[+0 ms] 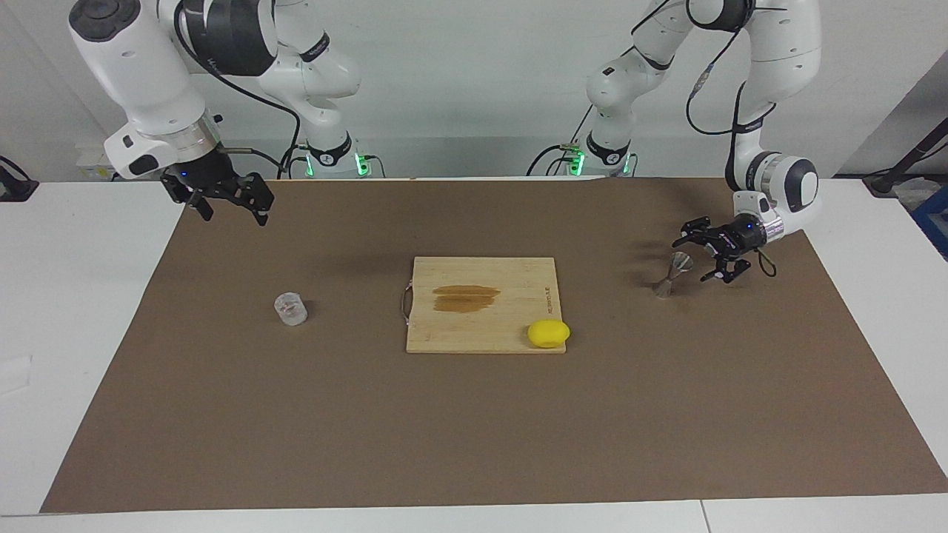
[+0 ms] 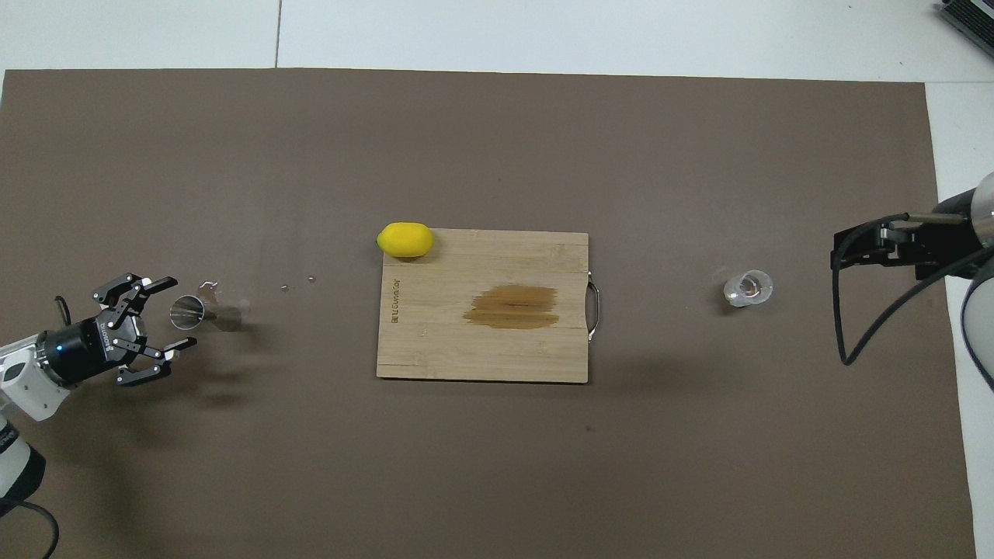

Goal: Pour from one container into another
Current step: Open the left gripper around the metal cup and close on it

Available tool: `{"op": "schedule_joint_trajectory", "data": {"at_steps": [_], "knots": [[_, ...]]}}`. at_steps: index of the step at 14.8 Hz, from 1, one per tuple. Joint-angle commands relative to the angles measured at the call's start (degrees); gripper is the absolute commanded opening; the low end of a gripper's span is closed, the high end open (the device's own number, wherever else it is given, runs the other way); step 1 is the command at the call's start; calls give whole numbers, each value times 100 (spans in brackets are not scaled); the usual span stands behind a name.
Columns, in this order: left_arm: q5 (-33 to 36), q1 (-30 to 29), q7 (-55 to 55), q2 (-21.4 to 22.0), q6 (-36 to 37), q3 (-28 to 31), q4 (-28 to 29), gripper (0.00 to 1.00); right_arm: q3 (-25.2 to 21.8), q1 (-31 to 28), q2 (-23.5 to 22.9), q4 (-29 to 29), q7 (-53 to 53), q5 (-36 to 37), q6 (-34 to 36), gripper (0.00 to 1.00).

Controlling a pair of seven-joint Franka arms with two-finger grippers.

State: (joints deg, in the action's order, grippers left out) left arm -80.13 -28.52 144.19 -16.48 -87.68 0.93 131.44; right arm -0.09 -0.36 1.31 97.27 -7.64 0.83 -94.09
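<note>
The small clear glass cup (image 1: 290, 309) (image 2: 748, 287) stands upright on the brown mat toward the right arm's end. The grey metal jigger (image 1: 670, 275) (image 2: 203, 314) stands on the mat toward the left arm's end. My left gripper (image 1: 694, 260) (image 2: 175, 316) is low and level beside the jigger, open, with its fingertips on either side of the jigger's upper cone and no visible contact. My right gripper (image 1: 231, 212) (image 2: 839, 250) hangs open and empty, high over the mat beside the cup.
A wooden cutting board (image 1: 444, 333) (image 2: 481, 357) with a brown stain lies mid-table between cup and jigger. A yellow lemon (image 1: 548, 333) (image 2: 404, 239) rests on its corner farthest from the robots, toward the left arm's end. A few tiny clear specks (image 2: 285, 288) lie near the jigger.
</note>
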Motion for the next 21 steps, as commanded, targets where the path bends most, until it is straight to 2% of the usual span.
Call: {"op": "schedule_joint_trajectory", "data": {"at_steps": [1,3,4,8,10,11,18,21], "knots": [[-144,92,127,48,-100,38,118,100,18,-60,115,91,96,-126,66,100],[-144,154,127,48,-100,38,118,100,18,-60,106,91,88,-126,66,100],[-144,154,127,48,-100,38,118,96,18,-60,115,91,88,-126,66,100],[-152,154,127,48,-109,47,118,72,18,-60,106,91,88,-126,66,100],[-152,154,127,48,-109,47,118,56,18,-60,106,91,88,-126,66,100],[-152,154,118,48,-109,47,118,53,18,-60,106,91,88,-126,66,100],[-223,171,65,22,-3,21,-110,50,18,-60,107,91,88,-126,66,100],[-249,460,48,-65,163,3,-435,50,18,-60,106,91,88,-126,66,100]]}}
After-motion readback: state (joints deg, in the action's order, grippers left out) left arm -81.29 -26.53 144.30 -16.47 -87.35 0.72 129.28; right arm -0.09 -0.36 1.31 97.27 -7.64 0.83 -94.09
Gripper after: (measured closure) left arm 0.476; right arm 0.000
